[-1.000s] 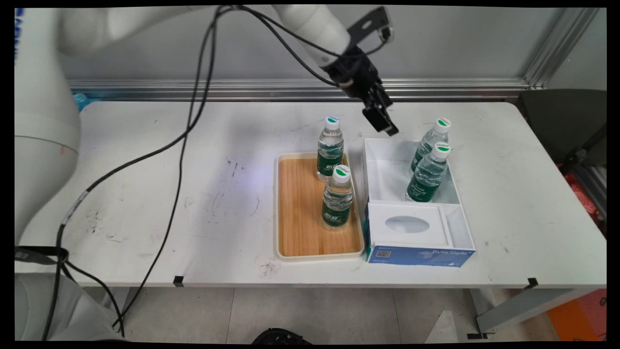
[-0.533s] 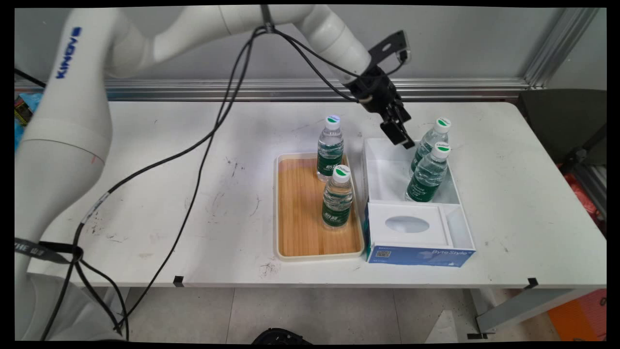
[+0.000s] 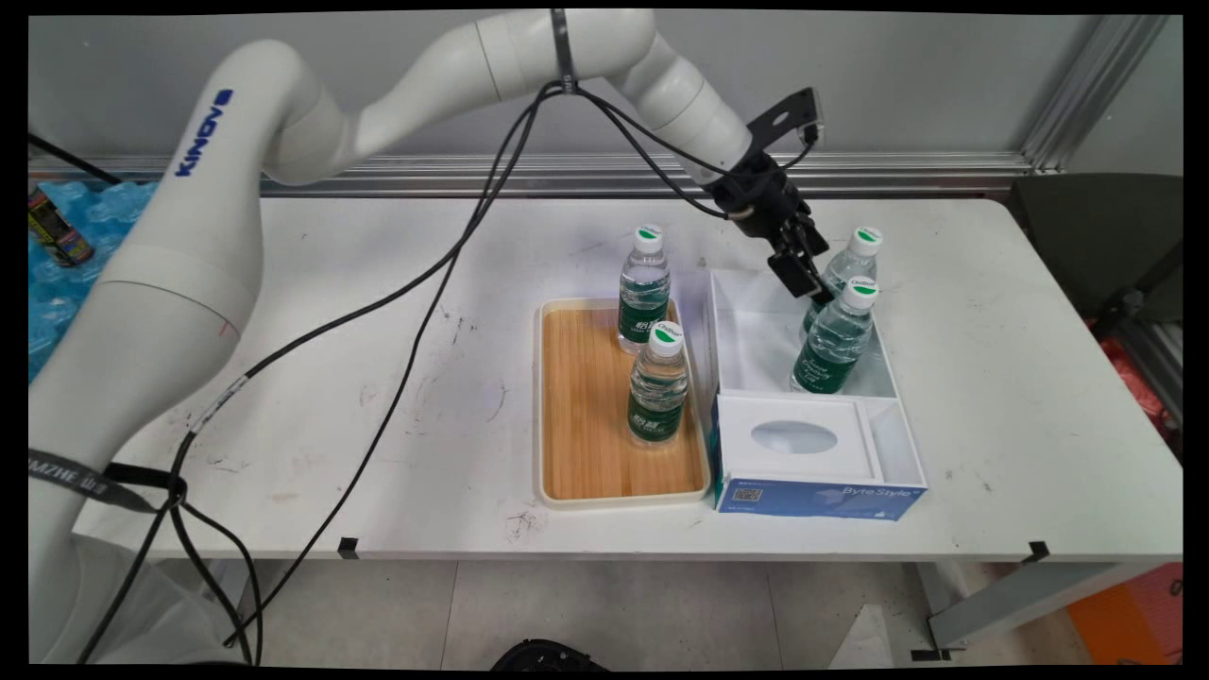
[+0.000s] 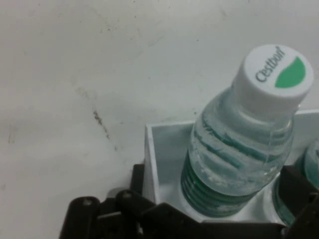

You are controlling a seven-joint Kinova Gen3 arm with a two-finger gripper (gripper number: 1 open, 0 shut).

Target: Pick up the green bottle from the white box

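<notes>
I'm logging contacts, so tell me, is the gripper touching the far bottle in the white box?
Cannot tell. In the main view the gripper overlaps the far bottle; the hand view shows no plain contact or gap.

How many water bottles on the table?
4. Two stand on the wooden tray: far bottle, near bottle. Two lean in the white box: rear bottle by the gripper, front bottle.

Grey wall (image 3: 945,76); white table (image 3: 283,331); tiled floor (image 3: 614,604)
</notes>
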